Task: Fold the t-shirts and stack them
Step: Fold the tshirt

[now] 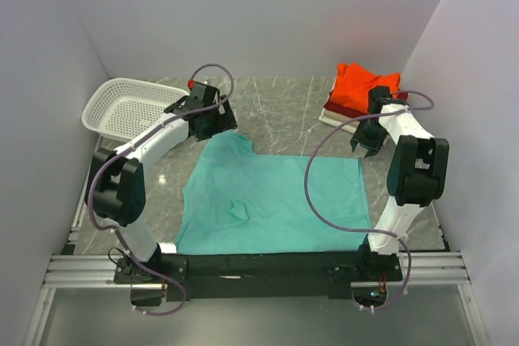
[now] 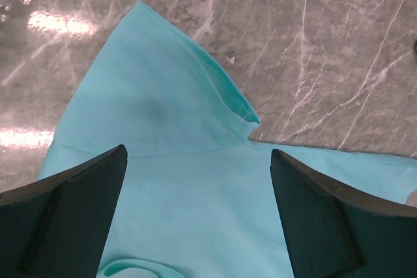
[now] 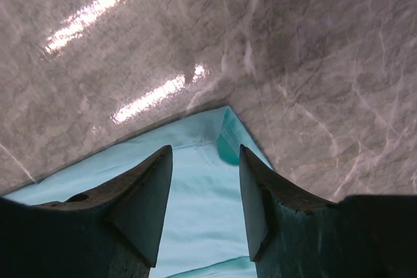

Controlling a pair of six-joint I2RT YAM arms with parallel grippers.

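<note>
A teal t-shirt lies spread flat on the marble table in front of the arm bases. Its far left sleeve points toward my left gripper, which hovers open over that sleeve; the fingers stand wide apart above the cloth. My right gripper is open just past the shirt's far right corner, with the cloth between its fingers below. A stack of folded shirts, orange-red on top of dark red and cream ones, sits at the back right.
A white mesh basket stands at the back left. Bare marble lies between basket and stack. White walls close in on three sides. A black rail runs along the near edge.
</note>
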